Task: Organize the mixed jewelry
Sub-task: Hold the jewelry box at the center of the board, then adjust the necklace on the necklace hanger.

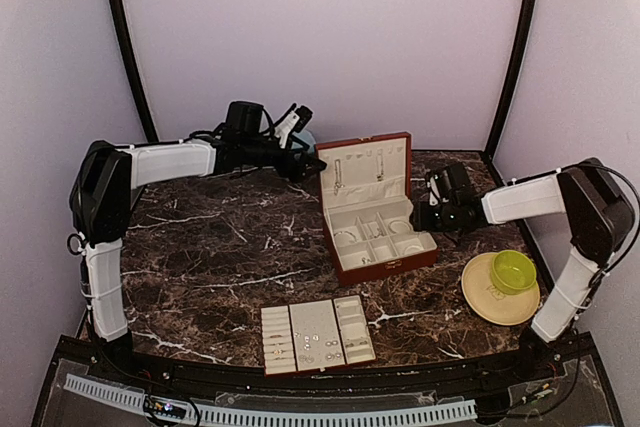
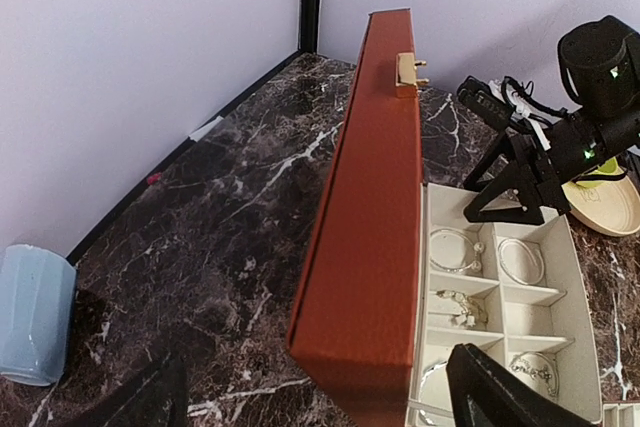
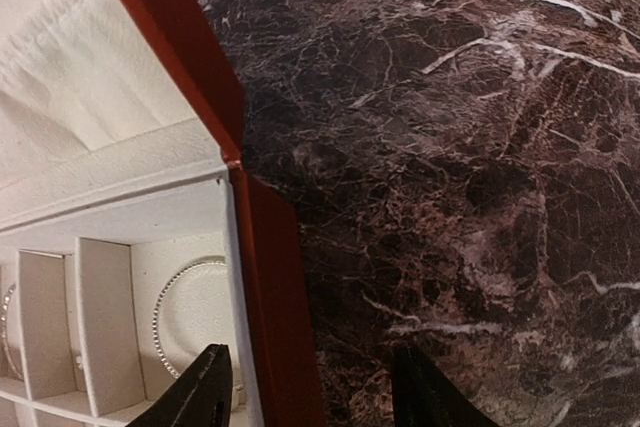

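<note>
Cream tray (image 1: pixel 352 332) — tiny jewelry (image 1: pixel 318 345) inside, red-brown box (image 1: pixel 385 269) open behind

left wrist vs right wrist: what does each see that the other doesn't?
Left wrist only: the pale blue ceramic cup by the wall, the gold clasp on the lid's edge, the right gripper at the box's far side, and a cream plate behind it.

Right wrist only: the lid's white padded lining.

Both: the open red-brown jewelry box with cream compartments, silvery bracelets inside, and the dark marble tabletop.
</note>
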Controlling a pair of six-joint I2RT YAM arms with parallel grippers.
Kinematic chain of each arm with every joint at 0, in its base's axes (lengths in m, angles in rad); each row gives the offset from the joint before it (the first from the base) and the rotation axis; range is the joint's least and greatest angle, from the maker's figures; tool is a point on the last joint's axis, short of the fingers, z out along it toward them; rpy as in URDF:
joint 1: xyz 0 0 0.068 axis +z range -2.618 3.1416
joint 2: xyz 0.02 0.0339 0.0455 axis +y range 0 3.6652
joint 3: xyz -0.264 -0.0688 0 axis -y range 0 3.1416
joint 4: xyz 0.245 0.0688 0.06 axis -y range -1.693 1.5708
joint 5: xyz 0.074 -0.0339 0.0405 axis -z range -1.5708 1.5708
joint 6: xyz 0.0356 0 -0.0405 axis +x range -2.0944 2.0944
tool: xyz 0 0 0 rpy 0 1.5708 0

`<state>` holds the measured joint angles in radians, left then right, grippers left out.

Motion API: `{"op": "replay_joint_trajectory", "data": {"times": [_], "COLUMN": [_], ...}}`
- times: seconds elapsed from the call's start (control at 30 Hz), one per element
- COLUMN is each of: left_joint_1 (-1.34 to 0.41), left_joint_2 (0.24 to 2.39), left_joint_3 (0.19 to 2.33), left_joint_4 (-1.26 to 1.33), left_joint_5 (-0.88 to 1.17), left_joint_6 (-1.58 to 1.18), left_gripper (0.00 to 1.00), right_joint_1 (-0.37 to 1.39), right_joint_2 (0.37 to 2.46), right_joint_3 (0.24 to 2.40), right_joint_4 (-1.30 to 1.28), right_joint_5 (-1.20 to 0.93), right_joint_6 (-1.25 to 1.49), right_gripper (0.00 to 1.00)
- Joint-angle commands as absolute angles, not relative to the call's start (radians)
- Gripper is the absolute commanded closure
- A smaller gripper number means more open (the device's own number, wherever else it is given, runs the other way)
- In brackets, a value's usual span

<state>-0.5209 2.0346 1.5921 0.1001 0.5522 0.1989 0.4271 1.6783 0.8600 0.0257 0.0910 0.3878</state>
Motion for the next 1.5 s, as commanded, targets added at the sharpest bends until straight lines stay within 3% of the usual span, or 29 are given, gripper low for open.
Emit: {"op": "replay_joint_trajectory", "data": {"times": [0.0,0.2,0.47,0.87,1.17,1.47], "left_joint_1": [-0.518,-0.524,-0.558,-0.575,-0.575,-0.574], "left_joint_2": [2.032,2.033,2.048,2.061,2.085,2.113], "left_joint_3": [1.625,1.625,1.635,1.638,1.659,1.694], "left_joint_4": [0.114,0.118,0.063,0.118,0.161,0.207], "left_joint_5": [0.552,0.548,0.479,0.428,0.415,0.413], "left_joint_6": [0.226,0.235,0.324,0.315,0.276,0.243], "left_gripper": [0.08,0.07,0.07,0.09,0.17,0.16], "right_joint_1": [0.426,0.454,0.497,0.530,0.540,0.543], "right_joint_2": [1.727,1.783,1.808,1.826,1.824,1.826], "right_joint_3": [0.928,0.973,1.009,1.026,1.026,1.024], "right_joint_4": [0.048,0.035,0.020,0.012,0.017,0.018], "right_joint_5": [0.085,0.080,0.123,0.149,0.150,0.151], "right_joint_6": [0.348,0.294,0.277,0.272,0.277,0.279], "right_gripper": [0.51,0.77,0.92,0.95,0.96,0.96]}}
